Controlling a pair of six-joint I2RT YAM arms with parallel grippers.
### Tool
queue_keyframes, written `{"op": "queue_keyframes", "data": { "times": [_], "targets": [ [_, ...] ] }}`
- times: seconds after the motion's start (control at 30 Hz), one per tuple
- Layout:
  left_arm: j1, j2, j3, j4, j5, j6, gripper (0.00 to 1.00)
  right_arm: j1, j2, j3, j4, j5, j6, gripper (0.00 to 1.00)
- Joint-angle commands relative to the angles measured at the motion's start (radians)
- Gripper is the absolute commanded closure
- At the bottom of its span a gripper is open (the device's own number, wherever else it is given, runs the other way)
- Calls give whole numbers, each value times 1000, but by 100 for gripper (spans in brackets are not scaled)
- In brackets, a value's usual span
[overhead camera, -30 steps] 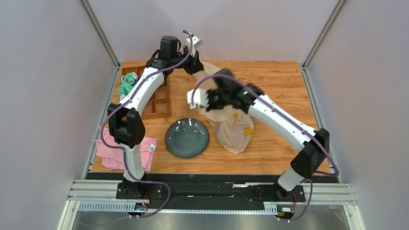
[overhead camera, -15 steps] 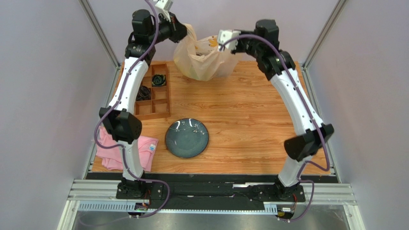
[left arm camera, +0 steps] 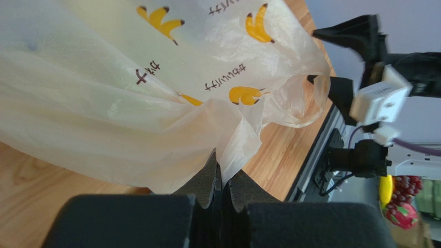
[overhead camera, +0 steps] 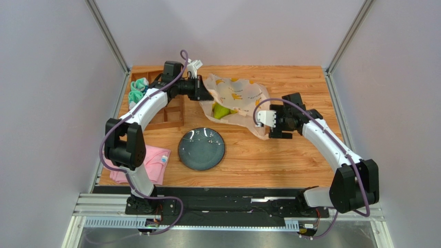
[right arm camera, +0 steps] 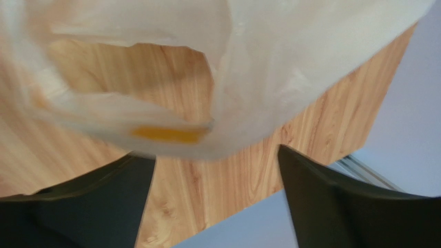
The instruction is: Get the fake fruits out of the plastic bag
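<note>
- The wooden table [overhead camera: 290,155] lies under both sets of fingers and carries everything below.
- The plastic bag [overhead camera: 239,95], cream and printed with yellow bananas, is held up by one edge, stretched between the two grippers. One edge is caught in the left fingers and its far corner lies just ahead of the right fingers. In the left wrist view it [left arm camera: 129,103] billows up and away from the fingertips.
- The wooden tray [overhead camera: 173,111], split into compartments, sits to the left of the left fingers under that arm.
- The dark round plate [overhead camera: 202,150] sits nearer the arm bases than both grippers, roughly between them and clear of the bag.
- The pink cloth [overhead camera: 155,161] lies folded by the left arm's base, well apart from either gripper.
- The left gripper [overhead camera: 203,93] is clenched on a pinch of the bag's thin plastic. In its own camera the two dark pads [left arm camera: 207,181] press together with the film squeezed between them.
- The right gripper [overhead camera: 270,124] is released, its fingers [right arm camera: 331,201] spread wide. The bag's plastic [right arm camera: 290,67] hangs blurred ahead of them and is not gripped.
- The green pear [overhead camera: 221,111] shows at the bag's near side, just beside the left fingers. I cannot tell whether it lies under the film or in the mouth.
- A teal sock [overhead camera: 136,92] sits in the tray, well to the left of the left fingers.
</note>
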Motion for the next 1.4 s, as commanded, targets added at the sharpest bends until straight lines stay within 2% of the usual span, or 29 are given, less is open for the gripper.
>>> {"op": "queue_keyframes", "data": {
  "times": [0.0, 0.07, 0.1, 0.13, 0.2, 0.27, 0.3, 0.33, 0.4, 0.43, 0.53, 0.6, 0.73, 0.77, 0.87, 0.97, 1.17, 1.27, 1.37],
  "targets": [
    [-7, -28, 18, 0, 13, -16, 100, 81, -58, 387, -210, -208, 258, 0],
    [-9, -24, 41, 43, -10, -54, 100, 135, -25, 574, -308, -264, 369, 1],
    [-9, -20, 52, 54, -21, -70, 100, 170, -14, 613, -333, -348, 484, 1],
    [-9, -10, 66, 68, -31, -97, 100, 187, -3, 632, -356, -392, 518, 2],
    [-9, -1, 109, 74, -38, -114, 100, 277, -8, 574, -322, -405, 583, 4],
    [-9, 18, 158, 54, -38, -123, 100, 339, -32, 473, -224, -370, 559, 8],
    [-9, 26, 175, 34, -42, -123, 100, 385, -41, 360, -172, -329, 546, 9],
    [-9, 36, 208, -11, -45, -107, 100, 397, -46, 320, -59, -315, 589, 9],
    [-9, 39, 225, -47, -47, -68, 98, 400, -5, 319, -32, -375, 678, 14],
    [-9, 35, 228, -62, -57, -62, 98, 402, 23, 337, -58, -408, 780, 19],
    [-3, 38, 239, -72, -62, -57, 96, 401, 147, 376, -69, -477, 1021, 23],
    [2, 50, 245, -64, -68, -80, 96, 391, 230, 385, -52, -514, 1101, 25],
    [6, 50, 229, -21, -71, -136, 97, 379, 327, 330, 96, -583, 1398, 28],
    [6, 47, 222, -18, -71, -137, 97, 379, 336, 297, 138, -610, 1545, 28],
    [6, 32, 202, -21, -76, -137, 97, 381, 363, 220, 251, -600, 1707, 28],
    [6, 15, 181, -27, -74, -137, 97, 353, 408, 203, 239, -533, 1756, 27],
    [6, -3, 159, -26, -71, -133, 97, 335, 552, 167, 428, -563, 1945, 30],
    [6, -4, 155, -36, -85, -113, 97, 338, 613, 193, 429, -523, 1990, 33],
    [6, -5, 153, -44, -85, -110, 97, 336, 627, 192, 429, -537, 1993, 50]
  ]
}}
